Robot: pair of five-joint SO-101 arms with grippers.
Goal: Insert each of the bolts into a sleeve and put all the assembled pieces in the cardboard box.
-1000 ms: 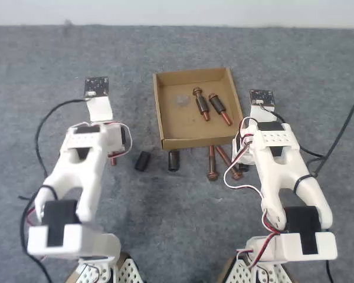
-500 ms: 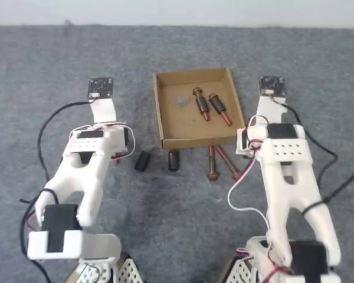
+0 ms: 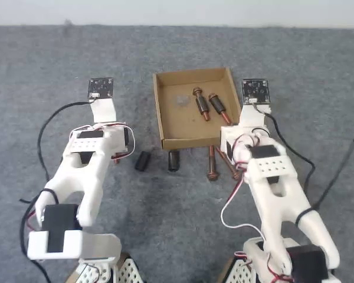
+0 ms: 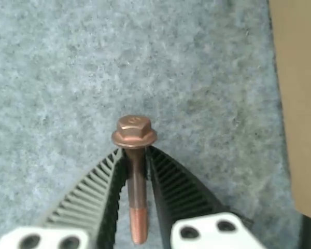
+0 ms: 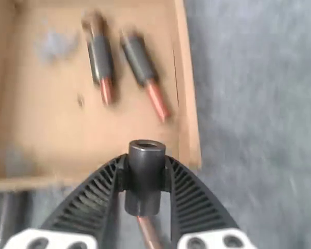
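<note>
Right fingers (image 5: 90,205) clamp an empty sleeve (image 5: 145,166) over the near rim of the cardboard box (image 3: 160,112) — two assembled pieces (image 3: 200,104) lie inside. Left fingers (image 4: 93,192) pinch one bolt (image 4: 134,136) above open tabletop (image 3: 165,224); two sleeves (image 3: 142,160), two bolts (image 3: 212,162) lie outside.

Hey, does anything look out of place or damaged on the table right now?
Nothing stands out. The cardboard box sits upright and intact, two assembled pieces lie inside, and loose bolts and sleeves lie just outside it.
</note>
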